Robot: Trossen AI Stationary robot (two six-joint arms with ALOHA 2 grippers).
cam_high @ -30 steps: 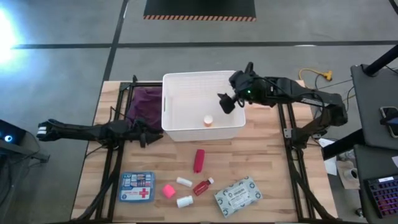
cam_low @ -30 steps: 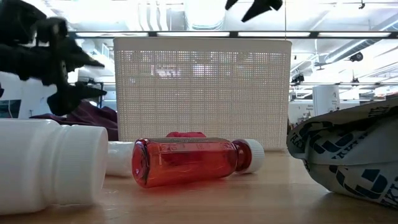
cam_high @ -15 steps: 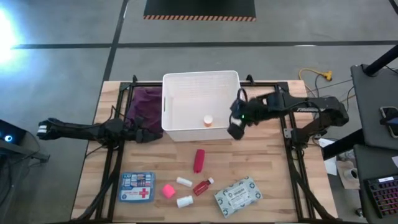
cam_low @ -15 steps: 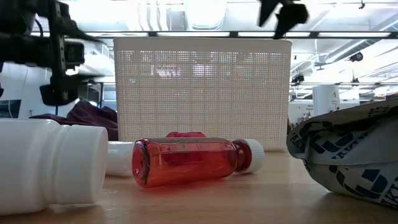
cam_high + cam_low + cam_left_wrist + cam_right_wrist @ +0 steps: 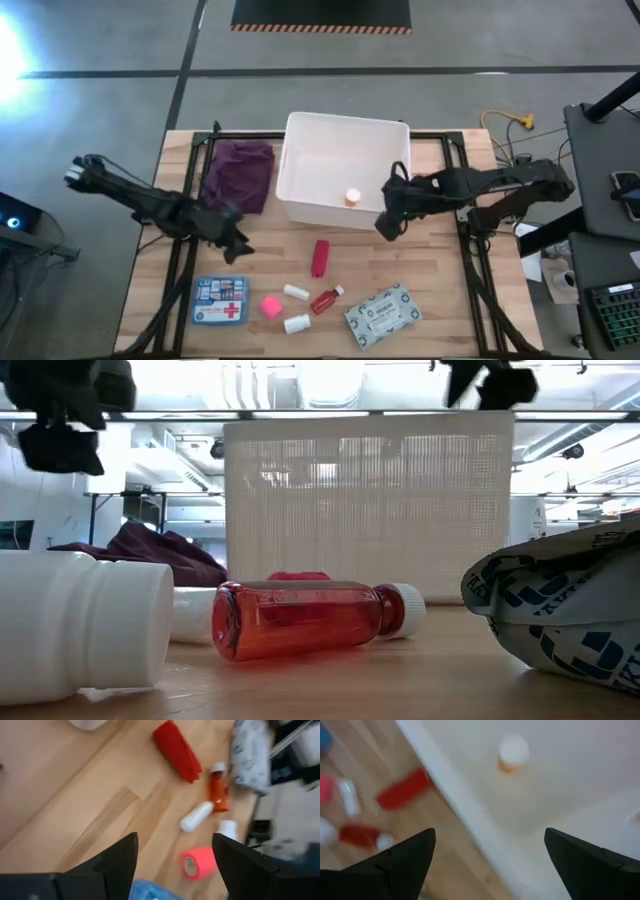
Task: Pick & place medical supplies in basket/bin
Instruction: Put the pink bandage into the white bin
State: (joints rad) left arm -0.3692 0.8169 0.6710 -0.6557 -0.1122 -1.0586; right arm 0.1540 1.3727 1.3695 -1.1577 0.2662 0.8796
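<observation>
The white bin (image 5: 345,165) stands at the table's far middle with an orange bottle (image 5: 352,198) standing inside. On the wood nearer me lie a red tube (image 5: 320,257), a first-aid box (image 5: 219,301), a pink roll (image 5: 271,306), two white vials (image 5: 296,292), a red bottle (image 5: 326,299) and a patterned packet (image 5: 383,313). My left gripper (image 5: 235,245) hangs open above bare wood, left of the tube. My right gripper (image 5: 388,222) is open over the bin's near right corner, with the rim (image 5: 455,795) showing between its fingers. My right gripper's fingers stand on either side of the bin's near right rim (image 5: 455,795), slanting down from above. Whether either finger touches the rim, I cannot tell.
A purple cloth (image 5: 240,172) lies bunched on the table left of the bin. Bare wood stretches between the bin's near wall and the row of supplies. Black frame rails (image 5: 180,250) run along both sides of the table.
My left gripper has swung from beside the bin's left wall toward the near edge, risen and tipped downward. My right gripper has come from over the bin toward the near edge and down to its near right corner. The bin has slid toward the table's right and turned slightly.
</observation>
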